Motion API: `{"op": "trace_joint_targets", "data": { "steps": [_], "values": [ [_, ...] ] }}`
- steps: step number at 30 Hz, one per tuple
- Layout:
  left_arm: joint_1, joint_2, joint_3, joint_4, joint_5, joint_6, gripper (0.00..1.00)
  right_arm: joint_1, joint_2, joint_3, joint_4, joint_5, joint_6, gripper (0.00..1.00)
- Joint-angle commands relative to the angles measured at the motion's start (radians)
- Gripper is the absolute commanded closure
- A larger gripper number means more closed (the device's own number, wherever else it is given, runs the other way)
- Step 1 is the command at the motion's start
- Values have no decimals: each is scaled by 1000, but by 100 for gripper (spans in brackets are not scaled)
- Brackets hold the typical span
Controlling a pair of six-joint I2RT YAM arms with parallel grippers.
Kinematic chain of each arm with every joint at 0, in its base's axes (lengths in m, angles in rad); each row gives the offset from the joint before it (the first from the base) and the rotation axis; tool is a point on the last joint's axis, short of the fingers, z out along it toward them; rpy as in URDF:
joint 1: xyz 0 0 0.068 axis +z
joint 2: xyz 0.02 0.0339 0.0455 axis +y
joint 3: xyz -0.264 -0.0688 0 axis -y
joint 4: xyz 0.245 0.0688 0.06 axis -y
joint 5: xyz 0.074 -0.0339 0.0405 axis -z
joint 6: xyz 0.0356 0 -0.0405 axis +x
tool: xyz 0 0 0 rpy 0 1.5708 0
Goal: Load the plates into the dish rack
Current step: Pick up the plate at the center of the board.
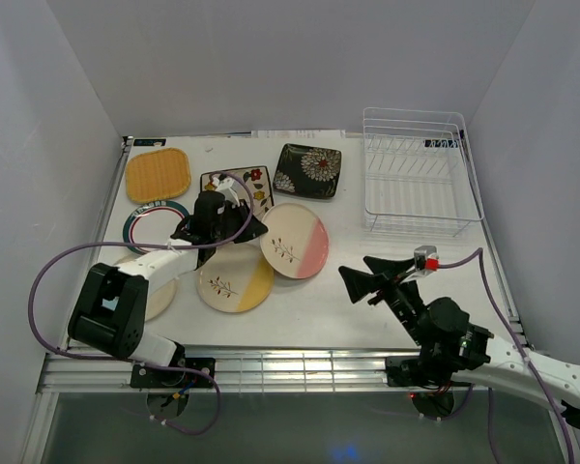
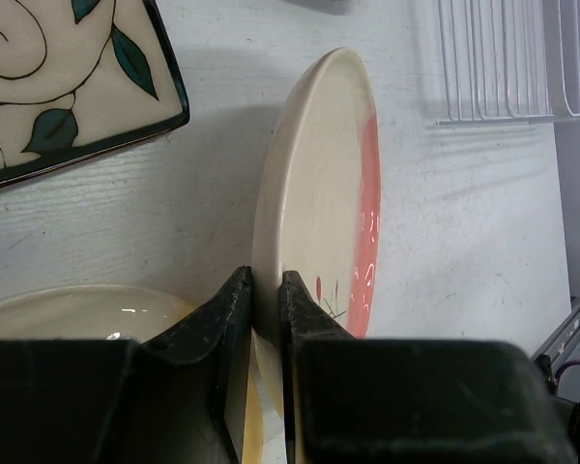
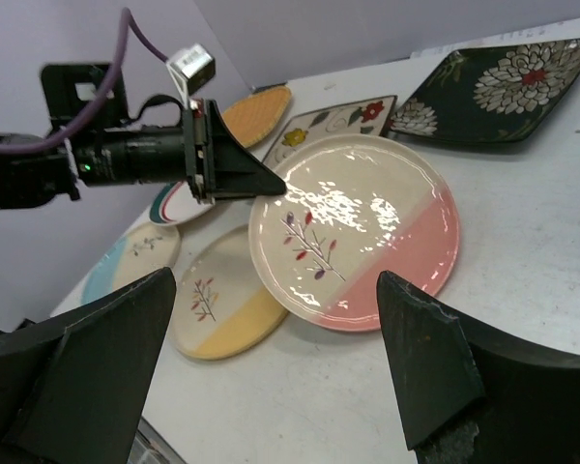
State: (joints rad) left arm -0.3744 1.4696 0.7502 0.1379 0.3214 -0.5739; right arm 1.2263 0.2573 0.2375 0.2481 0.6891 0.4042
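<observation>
Plainly, plates (image 1: 294, 240) outside dish rack (image 1: 420, 222)

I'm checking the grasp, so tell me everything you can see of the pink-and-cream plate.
Round, glossy, ceramic-looking, the pink-cream plate is cream with one pink side and a small twig motif. It is held tilted above the table, its edge overlapping the yellow-cream plate. The left end effector pinches its cream-side rim.

Bright, even overhead light, soft shadows everywhere. Right wrist view has white glare blobs across the pink-cream plate (image 3: 367, 232); the right gripper (image 3: 275, 280) looks soft along the bottom. Left wrist view: left gripper (image 2: 266, 278) is dark and blurry, shadow hugging the plate's left rim.
</observation>
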Motion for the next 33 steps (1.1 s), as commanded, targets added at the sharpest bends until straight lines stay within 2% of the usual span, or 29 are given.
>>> {"op": "trace_joint_targets", "data": {
  "steps": [1, 5, 10, 18, 33],
  "values": [
    [6, -100, 3, 65, -1, 11, 100, 6, 83, 43, -71, 9, 4, 10],
    [5, -132, -2, 62, -7, 25, 100, 4, 196, 103, -148, 26, 48, 10],
    [5, -147, -2, 54, -10, 28, 100, 4, 253, 88, -78, -57, -1, 10],
    [3, -134, 35, 11, -18, 52, 100, 6, 189, 19, -38, -36, 2, 10],
    [2, -129, 92, -14, -44, 69, 100, 6, 125, -20, -168, 96, 62, 10]
  ]
}}
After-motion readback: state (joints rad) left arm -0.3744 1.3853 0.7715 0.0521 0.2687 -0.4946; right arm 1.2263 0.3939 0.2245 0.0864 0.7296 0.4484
